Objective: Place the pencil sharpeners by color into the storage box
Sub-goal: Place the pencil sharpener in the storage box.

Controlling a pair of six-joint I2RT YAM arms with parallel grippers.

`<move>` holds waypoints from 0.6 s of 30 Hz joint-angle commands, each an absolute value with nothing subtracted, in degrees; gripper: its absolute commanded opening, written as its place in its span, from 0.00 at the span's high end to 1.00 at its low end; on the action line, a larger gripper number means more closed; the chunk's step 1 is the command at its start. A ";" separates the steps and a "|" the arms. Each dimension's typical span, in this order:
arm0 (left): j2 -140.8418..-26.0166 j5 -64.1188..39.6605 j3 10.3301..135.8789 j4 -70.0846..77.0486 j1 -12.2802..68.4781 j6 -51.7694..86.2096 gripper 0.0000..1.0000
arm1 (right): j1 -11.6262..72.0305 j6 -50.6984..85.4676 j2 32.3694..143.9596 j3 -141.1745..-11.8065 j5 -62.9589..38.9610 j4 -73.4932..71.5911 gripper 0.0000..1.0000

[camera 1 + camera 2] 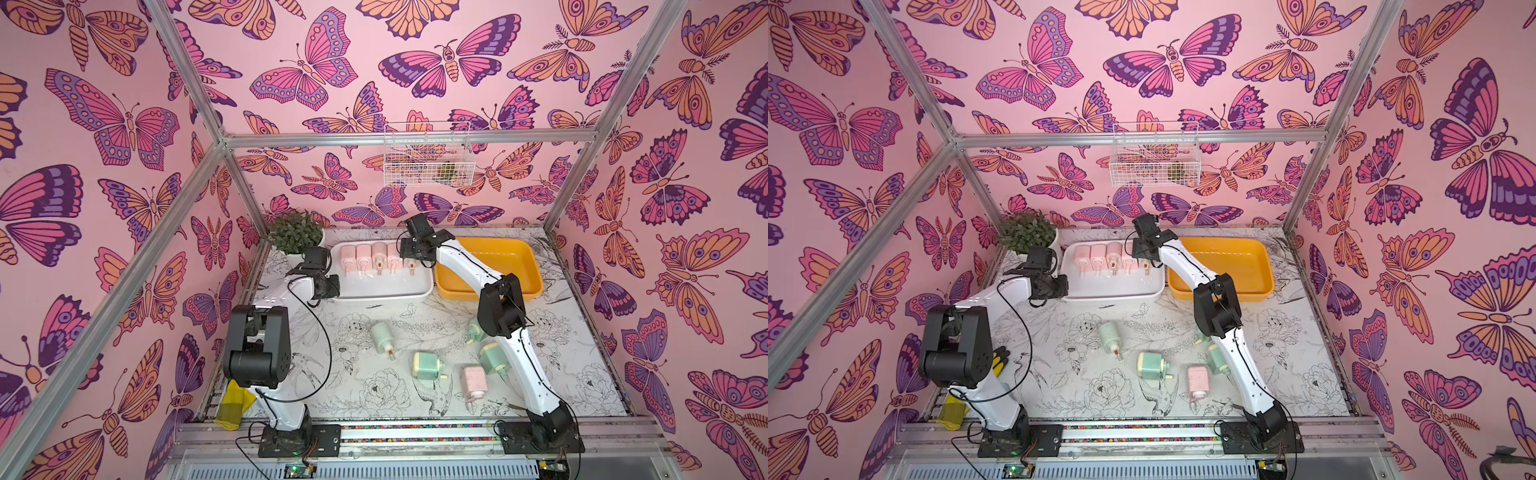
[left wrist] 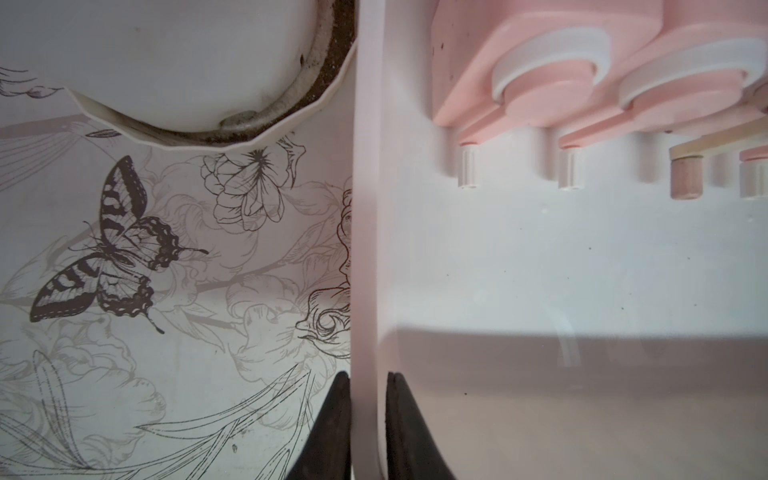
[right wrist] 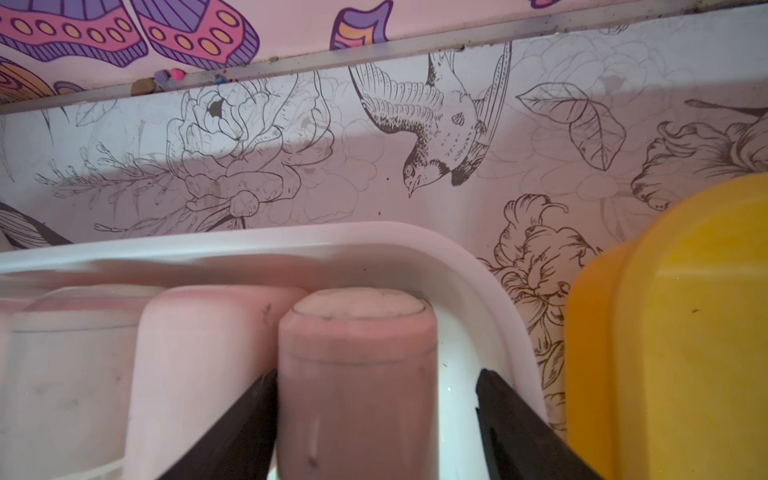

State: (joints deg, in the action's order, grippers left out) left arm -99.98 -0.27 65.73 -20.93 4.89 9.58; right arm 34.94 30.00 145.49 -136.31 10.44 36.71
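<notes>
Now — pink sharpener (image 3: 357, 340) between spread jaws of right end effector (image 3: 376, 374).

In a top view, a storage box (image 1: 386, 293) lies on the table (image 1: 365, 399) at centre frame. A tub (image 1: 528, 266) sits just beside it on the right, and a potted plant (image 1: 296, 235) stands at its upper left corner. A row of sharpeners (image 1: 376, 257), five side by side, fills the upper part of the box. Five loose sharpeners (image 1: 428, 365) lie on the table below the box, lower centre to lower right, two of them partly behind the right arm (image 1: 498, 307). A wire basket (image 1: 428, 156) hangs on the back wall above the box. The left gripper (image 2: 368, 376) straddles the box's left wall; the right gripper (image 3: 376, 374) straddles the rightmost sharpener (image 3: 357, 328) of the row.
</notes>
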 commanded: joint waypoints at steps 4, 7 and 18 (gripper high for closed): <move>-99.05 -3.69 64.42 -21.96 5.41 8.00 0.82 | 35.07 31.14 140.85 -134.86 11.12 32.92 0.21; -99.00 -3.67 64.45 -21.95 5.41 7.98 0.82 | 35.06 31.38 139.95 -133.24 11.35 31.85 0.21; -98.83 -3.69 64.04 -21.74 5.41 8.04 0.88 | 35.15 29.85 135.01 -127.35 11.51 29.49 0.19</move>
State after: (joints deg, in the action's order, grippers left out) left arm -99.96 -0.25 65.71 -20.67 4.89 10.44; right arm 34.92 30.28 139.90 -129.36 10.50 30.55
